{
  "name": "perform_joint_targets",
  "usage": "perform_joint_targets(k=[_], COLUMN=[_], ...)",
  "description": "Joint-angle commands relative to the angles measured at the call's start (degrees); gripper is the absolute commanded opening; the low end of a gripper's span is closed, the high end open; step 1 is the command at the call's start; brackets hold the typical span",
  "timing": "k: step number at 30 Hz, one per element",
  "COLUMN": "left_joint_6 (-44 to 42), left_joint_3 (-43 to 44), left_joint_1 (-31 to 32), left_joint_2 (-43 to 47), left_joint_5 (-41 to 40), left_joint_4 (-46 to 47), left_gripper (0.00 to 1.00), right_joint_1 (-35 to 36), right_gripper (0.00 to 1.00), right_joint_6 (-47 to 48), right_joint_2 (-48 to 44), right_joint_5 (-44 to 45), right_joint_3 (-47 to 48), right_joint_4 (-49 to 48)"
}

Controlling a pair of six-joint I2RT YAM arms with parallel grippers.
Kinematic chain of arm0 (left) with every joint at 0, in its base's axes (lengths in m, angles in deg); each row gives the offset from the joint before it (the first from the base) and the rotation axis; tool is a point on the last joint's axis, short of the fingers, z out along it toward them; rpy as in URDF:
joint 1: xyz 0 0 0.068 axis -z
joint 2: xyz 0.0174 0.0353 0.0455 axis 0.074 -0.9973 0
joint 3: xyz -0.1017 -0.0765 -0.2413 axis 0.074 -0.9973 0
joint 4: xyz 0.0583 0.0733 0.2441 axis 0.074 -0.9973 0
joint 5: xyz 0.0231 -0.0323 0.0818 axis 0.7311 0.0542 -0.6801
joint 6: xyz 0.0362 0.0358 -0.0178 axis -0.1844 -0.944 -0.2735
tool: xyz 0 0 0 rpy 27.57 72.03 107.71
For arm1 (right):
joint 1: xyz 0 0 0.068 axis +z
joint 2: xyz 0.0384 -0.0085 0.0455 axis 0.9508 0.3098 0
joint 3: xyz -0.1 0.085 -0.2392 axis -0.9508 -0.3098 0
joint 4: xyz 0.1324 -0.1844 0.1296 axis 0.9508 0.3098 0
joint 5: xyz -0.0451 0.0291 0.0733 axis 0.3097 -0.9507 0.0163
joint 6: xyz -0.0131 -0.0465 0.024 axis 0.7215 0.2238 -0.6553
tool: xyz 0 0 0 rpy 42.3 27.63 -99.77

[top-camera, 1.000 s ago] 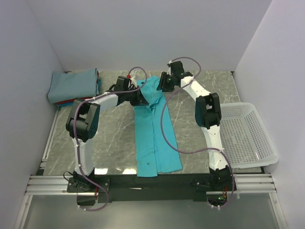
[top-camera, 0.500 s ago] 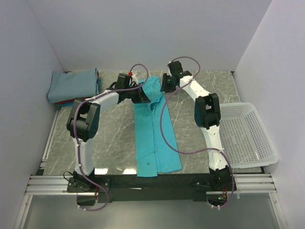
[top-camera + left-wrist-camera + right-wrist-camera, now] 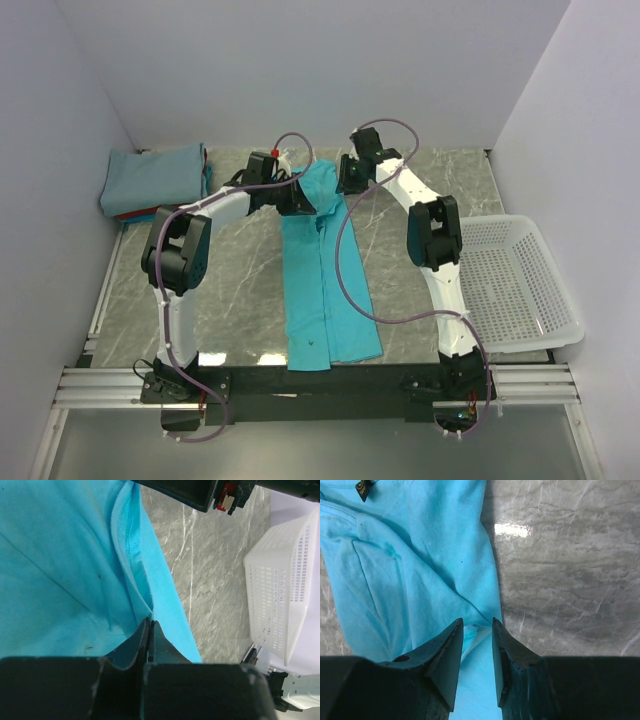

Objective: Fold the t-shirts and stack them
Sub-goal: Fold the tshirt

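A grey marbled counter (image 3: 230, 290) fills the overhead view. Down its middle lies a turquoise t-shirt (image 3: 325, 290), folded lengthwise into a long strip running from the near edge toward the far wall. Its far end is bunched and partly hidden under both arms. A white mesh basket (image 3: 520, 290) sits at the counter's right edge. At the far left is a stack of folded t-shirts (image 3: 152, 178) — grey-blue on top, a red sliver beneath, the rest hidden. The left claw (image 3: 149, 630) is pinched tight on the turquoise shirt's stitched edge. The right claw (image 3: 477, 625) stands partly apart, with a fold of the shirt's right edge between its jaws.
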Motion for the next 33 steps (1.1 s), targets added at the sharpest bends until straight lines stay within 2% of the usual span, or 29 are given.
perform_joint_targets(k=[1,14,20,26,33], left_joint_6=[-1.3,-2.5,-3.2,-4.7,-8.8], left_joint_3=[2.5,4.7,5.8,7.5,11.3], left_joint_1=[0.5,0.8,0.9,1.2,1.8], left_joint_2=[-0.5,-2.1,-2.4,-3.1,-5.0], left_joint_5=[1.8,2.2,2.5,3.1,3.8], left_joint_4=[0.3,-1.7,-2.8,-4.9,-9.2], left_gripper=[0.02,0.02,0.02,0.02,0.02], right_joint_1=[0.7,0.7,0.5,-0.3,-3.8], right_gripper=[0.36,0.30,0.21,0.04,0.00], right_joint_6=[0.5,0.5,0.8,0.7,-0.6], right_joint_2=[0.5,1.6,1.3,-0.1,-4.1], right_joint_5=[-0.4,-0.9,-1.1,-1.0,-4.7], right_joint_3=[2.5,3.2,2.6,1.2,-3.1], right_joint_4=[0.3,1.2,1.3,0.2,-3.7])
